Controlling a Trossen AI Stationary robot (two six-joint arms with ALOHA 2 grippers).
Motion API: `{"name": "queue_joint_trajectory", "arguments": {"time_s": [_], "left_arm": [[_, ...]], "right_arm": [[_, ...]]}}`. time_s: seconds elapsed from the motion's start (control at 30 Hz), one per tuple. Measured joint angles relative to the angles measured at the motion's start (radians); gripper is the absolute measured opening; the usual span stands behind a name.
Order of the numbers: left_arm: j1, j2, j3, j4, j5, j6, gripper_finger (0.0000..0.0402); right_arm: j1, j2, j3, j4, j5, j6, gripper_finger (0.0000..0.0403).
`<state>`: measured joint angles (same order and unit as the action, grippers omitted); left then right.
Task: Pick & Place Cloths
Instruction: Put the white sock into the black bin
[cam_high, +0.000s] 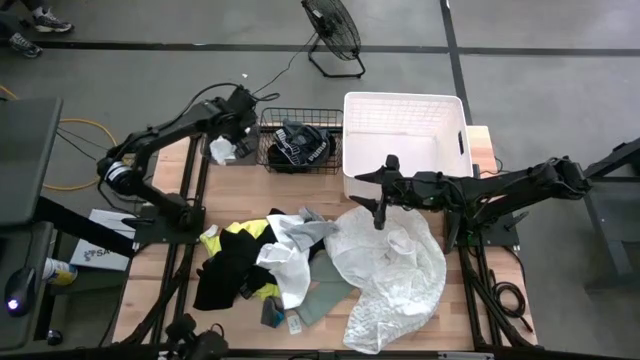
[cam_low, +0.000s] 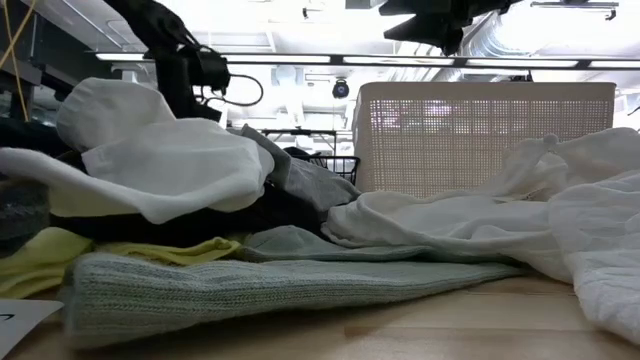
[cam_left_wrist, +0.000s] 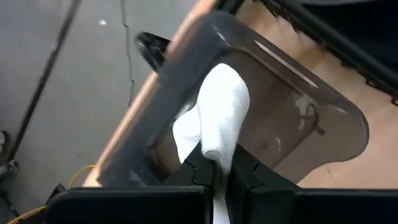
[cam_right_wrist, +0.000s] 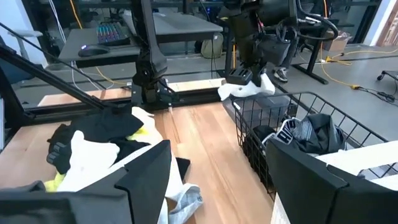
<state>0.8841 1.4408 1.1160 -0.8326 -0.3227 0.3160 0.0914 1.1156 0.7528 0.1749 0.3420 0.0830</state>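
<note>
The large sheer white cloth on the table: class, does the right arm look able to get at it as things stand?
Probably yes. The right gripper hangs open and empty high above the far edge of the sheer white cloth, which lies on top of the pile with nothing over it. The left gripper, shut on a small white cloth, is away at the wire basket.

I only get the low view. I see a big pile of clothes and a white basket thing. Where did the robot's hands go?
Observer: The left gripper is beside the black wire basket, shut on a small white cloth.
Operator: And the other one?
Observer: The right gripper hangs open over the sheer white cloth.
Operator: Is anything in that wire basket?
Observer: Yes, a black garment with white lettering lies inside.
</note>
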Motion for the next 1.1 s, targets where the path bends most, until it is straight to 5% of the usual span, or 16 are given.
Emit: {"name": "queue_joint_trajectory", "arguments": {"time_s": [0.5, 0.77, 1.1], "left_arm": [[0.0, 0.108, 0.0, -0.006, 0.046, -0.007, 0.0004], [0.0, 0.126, 0.004, 0.008, 0.03, 0.181, 0.0004], [0.0, 0.165, 0.0, 0.01, -0.11, 0.386, 0.0004]], "right_arm": [[0.0, 0.0, 0.0, -0.056, -0.008, 0.142, 0.0254], [-0.006, 0.0, 0.0, -0.058, 0.018, 0.124, 0.0254], [-0.015, 0.004, 0.0, -0.063, 0.048, 0.097, 0.0254]]}}
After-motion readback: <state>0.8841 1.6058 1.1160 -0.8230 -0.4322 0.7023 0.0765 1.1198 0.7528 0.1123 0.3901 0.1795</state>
